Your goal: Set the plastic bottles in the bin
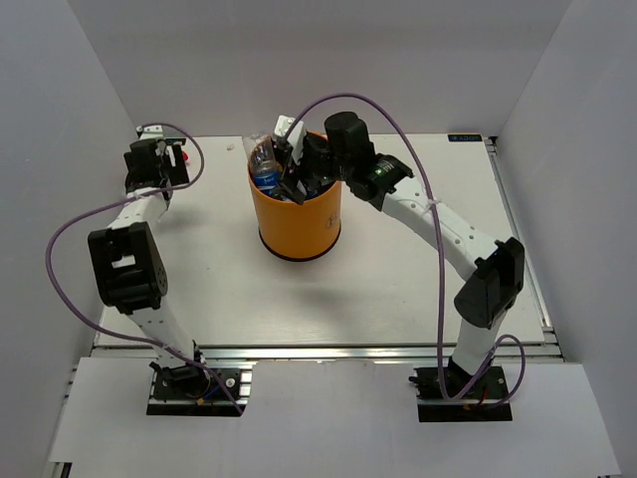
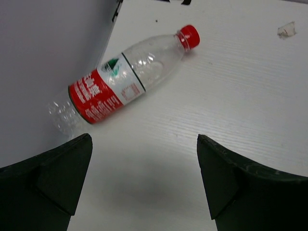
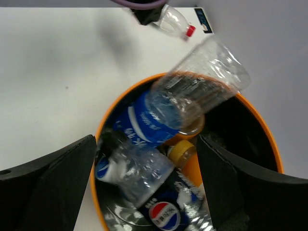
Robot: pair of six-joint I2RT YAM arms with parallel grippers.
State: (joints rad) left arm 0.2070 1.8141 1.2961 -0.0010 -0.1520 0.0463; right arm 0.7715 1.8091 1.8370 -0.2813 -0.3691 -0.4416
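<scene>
The orange bin [image 1: 299, 224] stands mid-table. It holds several plastic bottles: a blue-labelled one [image 3: 144, 122], a dark Pepsi-labelled one [image 3: 159, 204], an orange one [image 3: 190, 166], and a clear one [image 3: 207, 77] leaning over the rim [image 3: 130, 89]. My right gripper [image 3: 147, 183] hangs open and empty just above the bin's mouth; it also shows in the top view [image 1: 297, 182]. A clear bottle with a red label and red cap [image 2: 120, 82] lies against the left wall. My left gripper [image 2: 144, 178] is open and empty above the table, just short of it.
The white side wall [image 2: 43, 57] stands right behind the red-labelled bottle. A small clear plastic scrap [image 2: 287, 30] lies on the table [image 2: 231, 96] beyond it. The left arm [image 1: 124, 264] runs along the table's left edge.
</scene>
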